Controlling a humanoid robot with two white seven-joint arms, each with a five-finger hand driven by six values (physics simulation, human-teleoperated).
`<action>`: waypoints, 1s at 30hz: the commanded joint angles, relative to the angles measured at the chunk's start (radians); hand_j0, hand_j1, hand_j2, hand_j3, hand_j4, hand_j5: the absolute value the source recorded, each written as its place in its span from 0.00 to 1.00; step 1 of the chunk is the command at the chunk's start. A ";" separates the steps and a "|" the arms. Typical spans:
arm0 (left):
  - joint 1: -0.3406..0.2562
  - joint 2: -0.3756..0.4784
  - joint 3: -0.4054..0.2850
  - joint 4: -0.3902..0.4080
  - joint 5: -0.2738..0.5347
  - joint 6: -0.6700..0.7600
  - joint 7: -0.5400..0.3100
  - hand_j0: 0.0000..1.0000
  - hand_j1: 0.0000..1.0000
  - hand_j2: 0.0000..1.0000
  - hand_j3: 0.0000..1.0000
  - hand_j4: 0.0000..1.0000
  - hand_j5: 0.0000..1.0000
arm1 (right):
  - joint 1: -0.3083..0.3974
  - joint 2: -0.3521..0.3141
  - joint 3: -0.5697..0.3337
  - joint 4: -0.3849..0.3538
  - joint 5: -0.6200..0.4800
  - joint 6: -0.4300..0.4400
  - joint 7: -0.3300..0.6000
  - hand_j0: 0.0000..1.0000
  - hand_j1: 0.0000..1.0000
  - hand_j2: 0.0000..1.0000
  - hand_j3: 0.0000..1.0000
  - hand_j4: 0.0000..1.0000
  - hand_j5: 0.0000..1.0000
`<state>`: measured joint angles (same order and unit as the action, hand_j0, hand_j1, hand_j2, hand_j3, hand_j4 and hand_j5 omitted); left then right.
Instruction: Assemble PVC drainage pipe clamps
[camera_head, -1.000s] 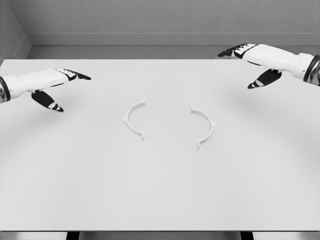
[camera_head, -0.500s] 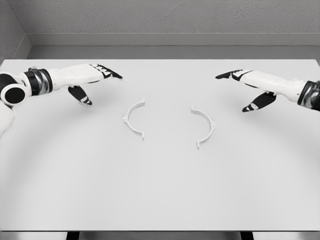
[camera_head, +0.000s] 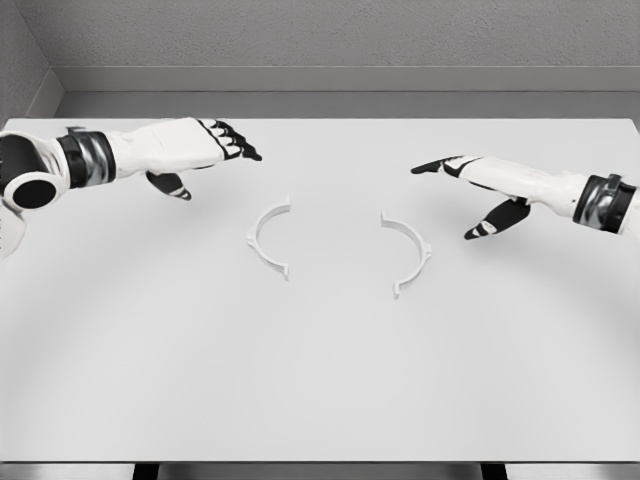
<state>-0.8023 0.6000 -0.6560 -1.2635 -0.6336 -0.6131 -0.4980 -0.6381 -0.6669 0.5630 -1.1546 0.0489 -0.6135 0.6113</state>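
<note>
1. While both clamp halves lie flat and untouched on the table (camera_head: 320, 390), the step in hand appears to be the reach toward them; neither hand has hold of anything.
2. The left hand (camera_head: 195, 150) hovers with fingers stretched loosely forward and thumb hanging below, holding nothing; the left clamp half (camera_head: 266, 238) lies below and a little to the inner side of its fingertips, near but apart.
3. The right hand (camera_head: 475, 185) is likewise spread, forefinger pointing inward and thumb dropped, empty; the right clamp half (camera_head: 408, 253) lies below and just inward of its fingertips, apart from them.
4. The two halves face each other with open sides inward and a clear gap between them, the right one set slightly nearer the robot; they will need lining up before the ends can meet.
5. To do the grasp well, I judge each hand should come down on the outer curve of its arc, thumb on one side and fingers on the other; the pieces are thin and low, so a pinch risks sliding them or tipping them off flat.
6. Room is generous: bare table lies on every side of both hands; the far edge is behind the hands and the near edge well toward the robot, so inward movement looks unobstructed.
</note>
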 joint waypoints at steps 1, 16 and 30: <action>0.002 0.009 -0.025 -0.030 -0.072 0.002 0.039 0.99 0.99 0.99 0.99 0.99 0.99 | 0.000 0.007 0.006 -0.001 -0.009 0.003 0.000 1.00 1.00 1.00 1.00 1.00 1.00; 0.015 0.040 -0.113 -0.025 -0.245 0.002 0.404 1.00 1.00 1.00 1.00 1.00 1.00 | 0.002 0.055 0.012 0.033 -0.009 0.003 0.000 1.00 1.00 1.00 1.00 1.00 1.00; 0.049 -0.020 -0.154 0.039 -0.221 0.002 0.400 1.00 1.00 1.00 1.00 1.00 1.00 | -0.005 0.090 0.014 0.078 -0.008 0.003 0.000 1.00 1.00 1.00 1.00 1.00 1.00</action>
<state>-0.7532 0.5851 -0.8002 -1.2250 -0.8605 -0.6113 -0.0984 -0.6427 -0.5802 0.5773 -1.0784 0.0486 -0.6134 0.6112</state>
